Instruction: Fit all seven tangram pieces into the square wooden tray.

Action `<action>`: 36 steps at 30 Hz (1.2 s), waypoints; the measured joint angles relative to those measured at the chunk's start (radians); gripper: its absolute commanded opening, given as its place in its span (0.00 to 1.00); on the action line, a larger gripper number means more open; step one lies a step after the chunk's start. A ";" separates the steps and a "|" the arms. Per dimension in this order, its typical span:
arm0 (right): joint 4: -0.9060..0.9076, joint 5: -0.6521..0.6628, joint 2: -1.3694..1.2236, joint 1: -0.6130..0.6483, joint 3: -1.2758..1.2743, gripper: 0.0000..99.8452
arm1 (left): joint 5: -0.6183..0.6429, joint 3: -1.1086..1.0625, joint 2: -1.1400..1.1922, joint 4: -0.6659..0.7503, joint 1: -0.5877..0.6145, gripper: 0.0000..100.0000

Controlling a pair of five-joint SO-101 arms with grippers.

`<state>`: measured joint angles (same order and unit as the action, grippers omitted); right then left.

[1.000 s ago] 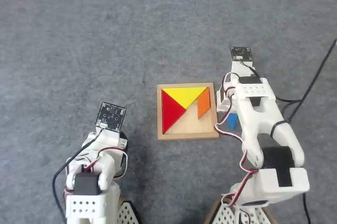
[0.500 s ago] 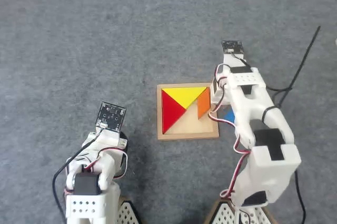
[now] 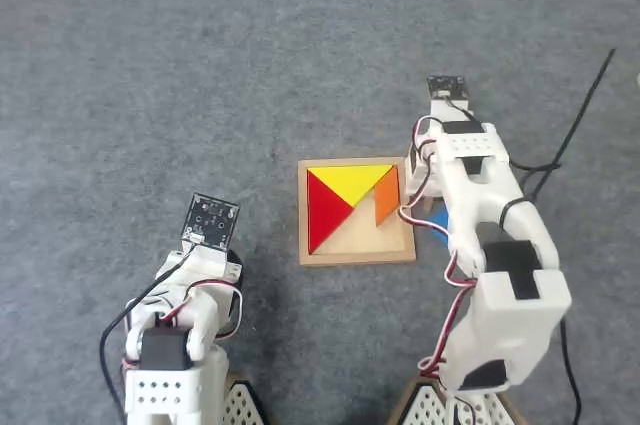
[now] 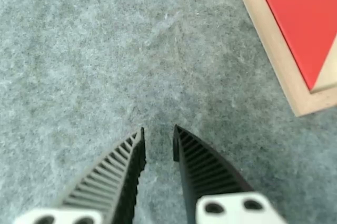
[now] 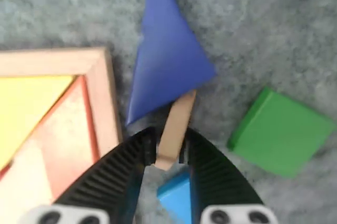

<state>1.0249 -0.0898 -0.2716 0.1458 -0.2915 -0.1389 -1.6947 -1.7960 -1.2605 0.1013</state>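
Here the right gripper (image 5: 168, 135) grips a thin tan piece (image 5: 178, 118), maybe a tangram piece on its edge, just beside the tray (image 5: 108, 103), next to a blue triangle (image 5: 163, 71). The left gripper (image 4: 158, 129) is slightly open, holding nothing.

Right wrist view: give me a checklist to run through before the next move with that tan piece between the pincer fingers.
1. Grip: right pincer closed on the tan piece: ok.
2. Lift: tan piece off the carpet: cannot tell.
3. Room: tray has bare wood beside the red triangle: ok.
4. Clearance: dark blue triangle meets the tan piece's end: not ok.
5. Other arm: left pincer over carpet, apart from the tray: ok.
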 measured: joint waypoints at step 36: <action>-0.035 -0.049 0.164 0.244 -0.061 0.02 | 0.000 0.000 0.000 0.000 0.000 0.09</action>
<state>0.9897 -0.1389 -0.1074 0.3897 -0.3529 -0.1389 -1.6947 -1.7960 -1.2605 0.1013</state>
